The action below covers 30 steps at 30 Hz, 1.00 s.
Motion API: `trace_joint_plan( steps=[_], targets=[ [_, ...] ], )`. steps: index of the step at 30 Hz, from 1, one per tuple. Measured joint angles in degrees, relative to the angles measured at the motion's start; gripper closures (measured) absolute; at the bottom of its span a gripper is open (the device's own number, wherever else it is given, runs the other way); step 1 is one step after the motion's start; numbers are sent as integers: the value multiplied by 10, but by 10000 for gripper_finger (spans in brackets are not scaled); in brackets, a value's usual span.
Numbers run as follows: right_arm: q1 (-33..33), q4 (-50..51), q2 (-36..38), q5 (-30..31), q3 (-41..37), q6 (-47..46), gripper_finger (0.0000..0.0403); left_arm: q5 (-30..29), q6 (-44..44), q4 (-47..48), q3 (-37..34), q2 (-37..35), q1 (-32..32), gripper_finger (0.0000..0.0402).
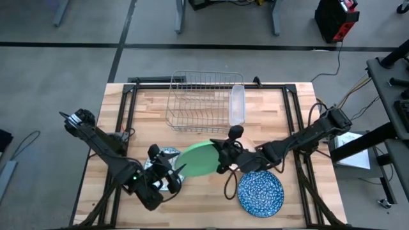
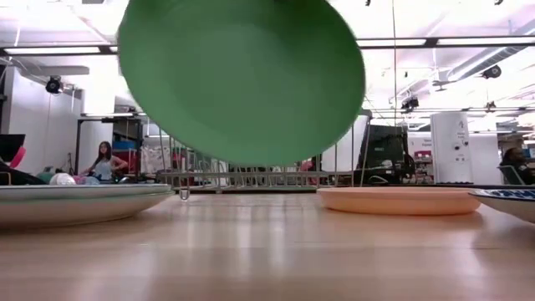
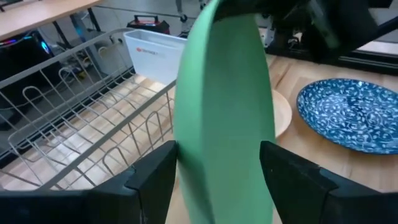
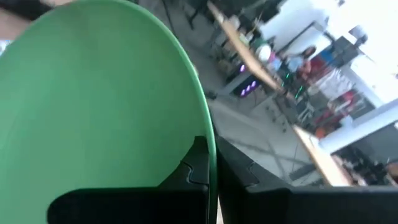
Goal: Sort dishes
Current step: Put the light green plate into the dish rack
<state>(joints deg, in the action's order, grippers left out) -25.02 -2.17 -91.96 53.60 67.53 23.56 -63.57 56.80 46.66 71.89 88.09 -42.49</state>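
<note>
The green plate (image 1: 198, 160) hangs tilted above the middle of the table, clear of the wood in the low view (image 2: 242, 79). My right gripper (image 1: 221, 157) is shut on the plate's right rim. My left gripper (image 1: 174, 170) is open at the plate's left rim, a finger on each side of it (image 3: 217, 148). Under my left gripper lies the white plate with green dots (image 1: 161, 160). The blue speckled plate (image 1: 261, 192) lies flat near the front right. The peach-pink plate (image 2: 399, 200) rests on the table behind it. My right gripper pinches the green plate's rim (image 4: 209, 140) between its two fingers, one on each face. It comes from the table's right side. The plate is lifted clear and stands tilted. My left gripper's fingers (image 3: 155, 180) flank the opposite rim; I cannot tell whether they touch it.
The silver wire rack (image 1: 203, 99) stands at the table's far middle, with the clear plastic tray (image 1: 237, 105) against its right side. Bare wood lies along the near edge between the plates.
</note>
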Motion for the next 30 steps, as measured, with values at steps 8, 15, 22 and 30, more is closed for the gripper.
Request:
trace_joint_plan(
  steps=[8,15,22,30],
  targets=[
    [-2,-98,1,-70,0,59,403,1,6,-17,-8,4,24,184],
    [1,-114,0,-86,-8,47,402,-50,-27,-38,-8,23,30,273],
    [14,-116,6,-84,-14,-52,359,-134,-7,1,32,42,34,380],
    [21,-28,33,6,-16,-118,247,-135,4,118,136,34,69,380]
  ],
)
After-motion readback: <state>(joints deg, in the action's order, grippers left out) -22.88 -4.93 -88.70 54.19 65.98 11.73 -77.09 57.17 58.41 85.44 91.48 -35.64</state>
